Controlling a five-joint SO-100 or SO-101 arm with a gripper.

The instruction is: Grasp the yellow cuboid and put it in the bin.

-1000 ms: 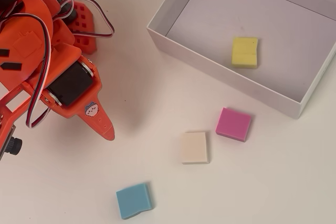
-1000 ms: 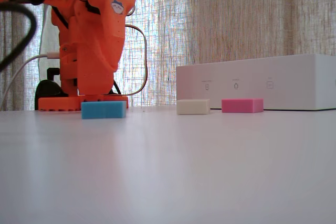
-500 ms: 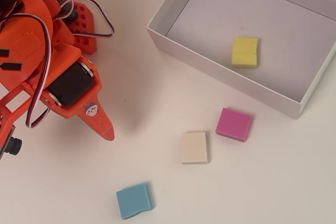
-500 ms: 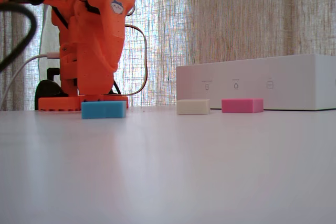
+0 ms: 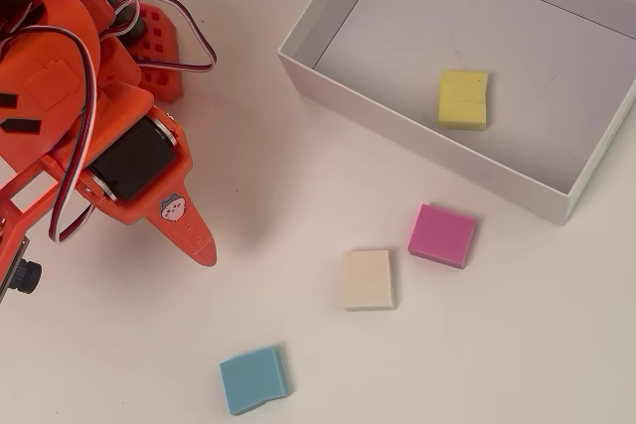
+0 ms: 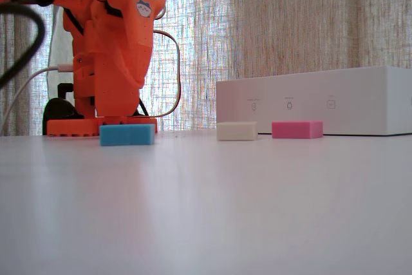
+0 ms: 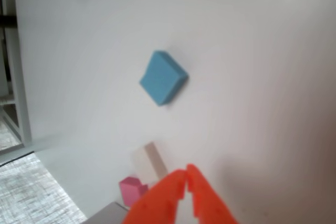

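The yellow cuboid (image 5: 463,98) lies flat on the pale floor inside the bin (image 5: 298,62), near its front wall. In the fixed view only the bin's white outer wall (image 6: 322,101) shows and the cuboid is hidden behind it. My orange gripper (image 5: 204,250) is at the left of the overhead view, well away from the bin, raised above the table. In the wrist view its fingertips (image 7: 178,179) meet with nothing between them, so the gripper (image 7: 186,174) is shut and empty.
Three other blocks lie on the white table outside the bin: a pink one (image 5: 442,234), a cream one (image 5: 368,279) and a blue one (image 5: 253,379). The arm's orange base (image 6: 100,123) stands at the left, behind the blue block (image 6: 127,134).
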